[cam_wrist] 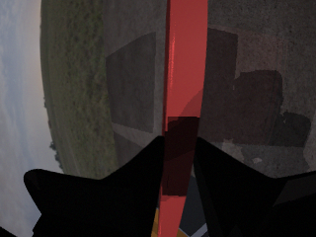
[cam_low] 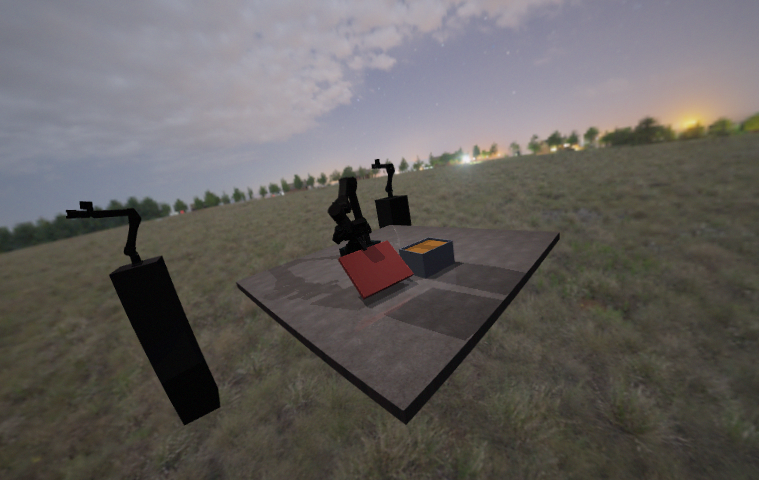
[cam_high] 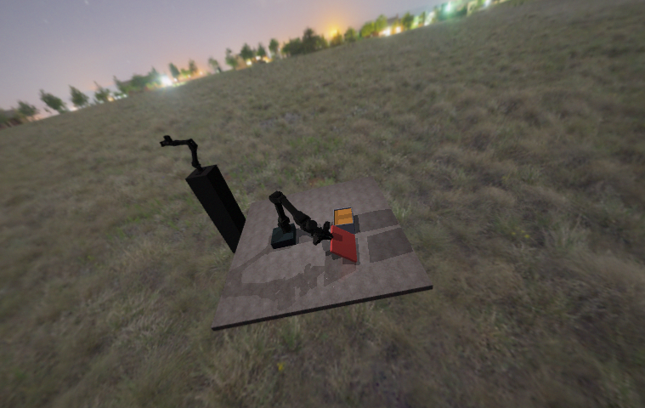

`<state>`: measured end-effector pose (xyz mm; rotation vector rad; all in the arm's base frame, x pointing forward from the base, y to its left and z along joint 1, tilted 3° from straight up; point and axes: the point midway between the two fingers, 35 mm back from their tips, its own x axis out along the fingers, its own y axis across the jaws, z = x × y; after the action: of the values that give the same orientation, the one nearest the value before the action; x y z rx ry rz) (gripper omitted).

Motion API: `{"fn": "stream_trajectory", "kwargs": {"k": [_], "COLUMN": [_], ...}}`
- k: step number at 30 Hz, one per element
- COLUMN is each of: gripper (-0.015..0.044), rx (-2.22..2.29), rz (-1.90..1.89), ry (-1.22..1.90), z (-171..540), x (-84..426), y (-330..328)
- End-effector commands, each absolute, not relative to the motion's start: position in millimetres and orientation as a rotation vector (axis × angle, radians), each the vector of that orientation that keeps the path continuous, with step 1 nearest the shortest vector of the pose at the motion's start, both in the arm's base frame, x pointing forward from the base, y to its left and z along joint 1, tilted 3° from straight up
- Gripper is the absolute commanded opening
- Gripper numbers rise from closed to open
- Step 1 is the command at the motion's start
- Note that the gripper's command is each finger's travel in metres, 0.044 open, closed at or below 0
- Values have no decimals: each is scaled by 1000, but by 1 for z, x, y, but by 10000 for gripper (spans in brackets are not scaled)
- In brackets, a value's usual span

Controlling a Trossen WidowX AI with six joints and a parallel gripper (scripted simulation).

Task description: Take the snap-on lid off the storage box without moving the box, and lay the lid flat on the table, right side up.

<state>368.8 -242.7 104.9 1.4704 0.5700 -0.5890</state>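
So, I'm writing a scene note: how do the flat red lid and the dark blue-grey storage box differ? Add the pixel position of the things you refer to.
The flat red lid [cam_high: 344,246] [cam_low: 376,273] [cam_wrist: 187,64] is a thin panel; the dark blue-grey storage box [cam_low: 434,263] is deep and open-topped.
The lid is tilted, clamped in the black gripper [cam_wrist: 180,140]; the box sits level on the table.
Both look four-sided.

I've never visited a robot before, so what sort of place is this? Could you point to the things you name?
It looks like an open grassy field around dusk or dawn: dry grass [cam_high: 517,177] [cam_low: 639,267] all round, a row of trees [cam_high: 310,42] [cam_low: 648,132] along the horizon, and a glow low in a cloudy sky [cam_low: 163,89].
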Motion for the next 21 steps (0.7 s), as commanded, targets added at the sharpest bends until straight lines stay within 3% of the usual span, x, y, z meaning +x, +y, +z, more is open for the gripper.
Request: {"fn": "stream_trajectory", "kwargs": {"k": [1, 21], "gripper": [0, 0], "rx": [1464, 1464], "rz": [-574, -574], "ry": [566, 566], "z": [104, 88], "x": [370, 369], "y": [-243, -243]}}
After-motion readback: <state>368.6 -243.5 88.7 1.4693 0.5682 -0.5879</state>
